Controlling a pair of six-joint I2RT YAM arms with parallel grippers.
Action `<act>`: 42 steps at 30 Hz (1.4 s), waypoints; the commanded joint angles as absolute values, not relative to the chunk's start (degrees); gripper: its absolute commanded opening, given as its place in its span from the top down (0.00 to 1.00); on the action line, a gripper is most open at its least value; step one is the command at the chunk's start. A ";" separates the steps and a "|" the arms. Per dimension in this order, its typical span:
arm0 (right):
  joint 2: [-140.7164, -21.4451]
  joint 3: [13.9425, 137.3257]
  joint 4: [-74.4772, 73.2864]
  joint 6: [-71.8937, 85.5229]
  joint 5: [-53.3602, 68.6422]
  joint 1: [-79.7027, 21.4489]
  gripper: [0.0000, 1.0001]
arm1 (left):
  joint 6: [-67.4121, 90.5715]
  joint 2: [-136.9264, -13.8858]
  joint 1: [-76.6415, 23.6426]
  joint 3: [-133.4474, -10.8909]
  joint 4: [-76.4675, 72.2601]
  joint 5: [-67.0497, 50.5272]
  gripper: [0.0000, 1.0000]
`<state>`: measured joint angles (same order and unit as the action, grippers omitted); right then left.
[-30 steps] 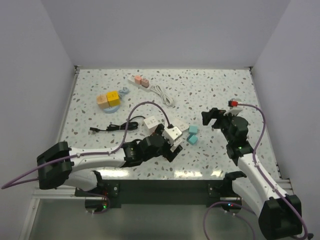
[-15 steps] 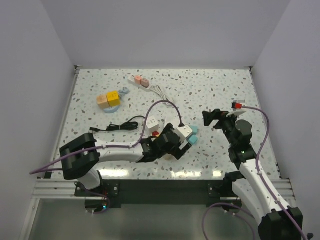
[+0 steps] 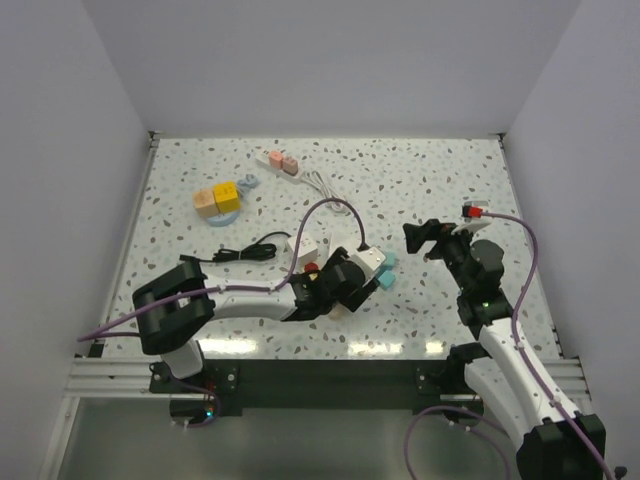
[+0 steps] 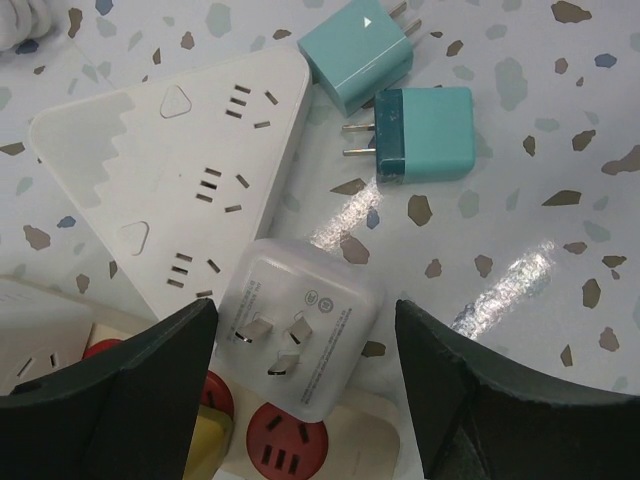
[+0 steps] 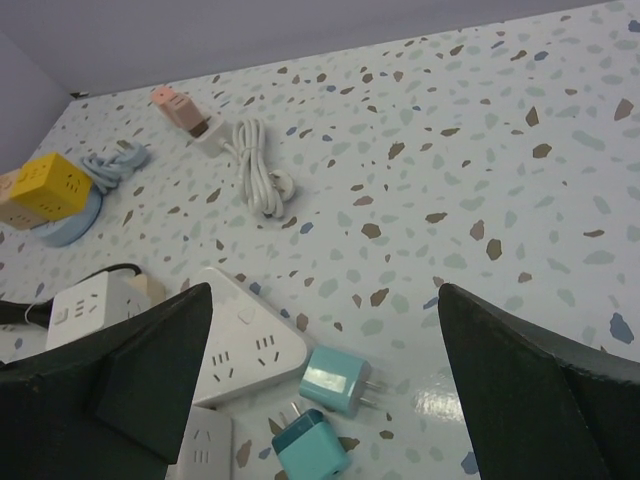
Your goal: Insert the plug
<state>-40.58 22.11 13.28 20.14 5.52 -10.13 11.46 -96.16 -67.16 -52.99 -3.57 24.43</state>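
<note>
A white three-pin plug point(image 4: 297, 340) lies pins-up on the table, partly over a cream strip with red sockets point(image 4: 290, 452). My left gripper point(image 4: 305, 395) straddles it, open, with a thin gap on each side between its fingers point(image 4: 120, 400) and the plug. In the top view the left gripper point(image 3: 343, 282) is low at the table's middle. Beside the plug lie a white triangular power strip point(image 4: 170, 190) and two teal plugs point(image 4: 355, 55) point(image 4: 425, 135). My right gripper point(image 3: 425, 238) hovers open and empty to the right, looking down on the teal plugs point(image 5: 335, 380).
A white cube socket point(image 3: 305, 245) and a black cable point(image 3: 235, 253) lie left of the cluster. Yellow and orange cube sockets point(image 3: 222, 198) sit on a blue disc at the back left. A pink-ended strip point(image 3: 280, 162) with a white cord point(image 5: 255, 170) lies at the back.
My left arm turned a little and lowered over the plug cluster, and its jaws have narrowed around the white plug. The right arm has barely moved.
</note>
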 commanded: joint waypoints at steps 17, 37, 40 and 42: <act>-44.12 22.24 16.35 20.57 8.70 -10.28 0.02 | 8.97 -96.50 -66.45 -53.27 -4.57 24.44 0.07; -42.80 24.34 19.76 24.95 25.46 -10.28 0.02 | 5.02 -68.57 -58.19 -33.85 -32.41 11.70 1.00; -44.90 24.96 26.07 32.15 30.66 -10.28 0.02 | 1.24 -64.08 -57.83 -31.38 -37.70 8.27 1.00; -46.23 24.87 30.74 39.17 35.67 -10.28 0.02 | -2.35 -62.15 -57.83 -30.41 -41.47 5.46 1.00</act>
<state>-44.82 22.48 20.80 28.91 25.54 -10.13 4.19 -64.47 -57.87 -31.77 -28.64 11.22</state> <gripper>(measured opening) 0.983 0.675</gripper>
